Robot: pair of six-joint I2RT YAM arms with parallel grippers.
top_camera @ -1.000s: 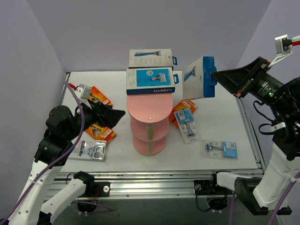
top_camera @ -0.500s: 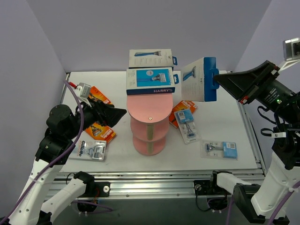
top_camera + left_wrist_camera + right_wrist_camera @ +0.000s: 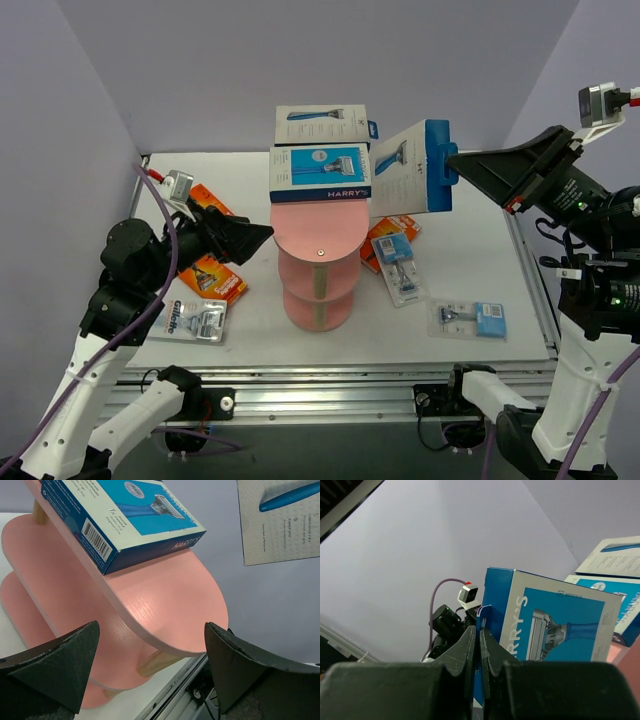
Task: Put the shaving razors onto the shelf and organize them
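Note:
The pink shelf (image 3: pixel 318 235) stands mid-table; it also shows in the left wrist view (image 3: pixel 170 600). Two Harry's boxes lie on its top tier, a nearer one (image 3: pixel 321 172) and a farther one (image 3: pixel 322 125); the nearer one fills the top of the left wrist view (image 3: pixel 120 520). My right gripper (image 3: pixel 455 165) is shut on the hang tab of a third Harry's box (image 3: pixel 408 170), held in the air right of the shelf top; it also shows in the right wrist view (image 3: pixel 555 622). My left gripper (image 3: pixel 262 236) is open and empty, just left of the shelf.
Orange blister cards lie left of the shelf (image 3: pixel 215 280) and at the back left (image 3: pixel 212 205). A Gillette pack (image 3: pixel 195 320) lies at front left. An orange card (image 3: pixel 385 235) and clear blister packs (image 3: pixel 400 268) (image 3: pixel 468 318) lie to the right.
My right gripper has carried the Harry's box leftward, closer to the shelf's top tier. My left gripper has edged slightly toward the shelf.

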